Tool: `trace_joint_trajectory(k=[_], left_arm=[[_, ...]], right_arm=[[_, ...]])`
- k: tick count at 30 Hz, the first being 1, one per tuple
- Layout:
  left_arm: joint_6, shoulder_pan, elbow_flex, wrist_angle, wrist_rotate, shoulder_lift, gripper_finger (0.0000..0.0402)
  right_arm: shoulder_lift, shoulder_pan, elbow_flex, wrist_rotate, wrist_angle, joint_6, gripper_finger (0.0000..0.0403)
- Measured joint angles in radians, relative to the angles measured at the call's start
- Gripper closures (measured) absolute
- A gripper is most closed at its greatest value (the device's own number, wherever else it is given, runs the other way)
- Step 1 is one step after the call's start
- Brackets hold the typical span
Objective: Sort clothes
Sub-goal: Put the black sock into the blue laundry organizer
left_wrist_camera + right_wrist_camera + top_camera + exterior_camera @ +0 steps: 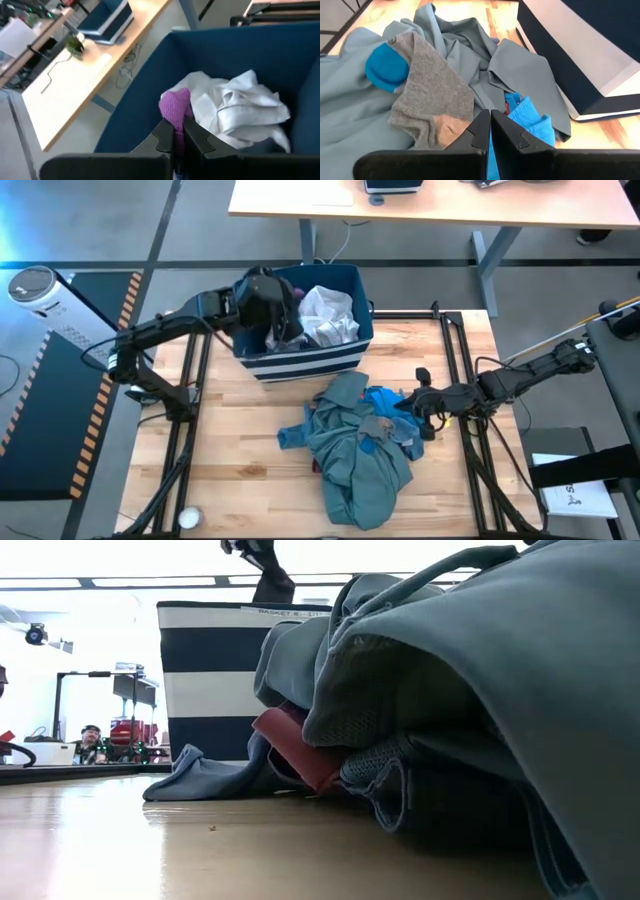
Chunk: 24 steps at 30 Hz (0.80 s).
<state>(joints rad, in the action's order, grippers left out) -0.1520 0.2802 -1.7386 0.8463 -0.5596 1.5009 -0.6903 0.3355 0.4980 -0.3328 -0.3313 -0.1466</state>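
High view: you're hanging the left gripper (178, 134) over the bin (340, 358), fingers pinching a purple sock (175, 106); your right gripper (489, 131) is sitting closed on the clothes pile (355, 445) mid-table. Opening off-centre risks missing the bin.

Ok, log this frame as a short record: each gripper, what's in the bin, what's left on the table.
left gripper: over the navy striped bin, shut on a purple piece
right gripper: low at the pile's edge, shut on a bright blue piece
in bin: white garment
on table: teal-green garment heaped under a grey piece and over a red piece
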Motion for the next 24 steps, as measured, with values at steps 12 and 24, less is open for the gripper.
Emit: trace_joint_trajectory(k=[12, 24], left_arm=[[0.001, 0.046, 0.233, -0.135, 0.096, -0.091, 0.0402], [0.114, 0.172, 0.625, -0.290, 0.164, -0.298, 0.0401]], right_arm=[[0.000, 0.000, 0.000, 0.000, 0.085, 0.026, 0.0403], [0.000, 0.000, 0.000, 0.000, 0.120, 0.044, 0.0403]])
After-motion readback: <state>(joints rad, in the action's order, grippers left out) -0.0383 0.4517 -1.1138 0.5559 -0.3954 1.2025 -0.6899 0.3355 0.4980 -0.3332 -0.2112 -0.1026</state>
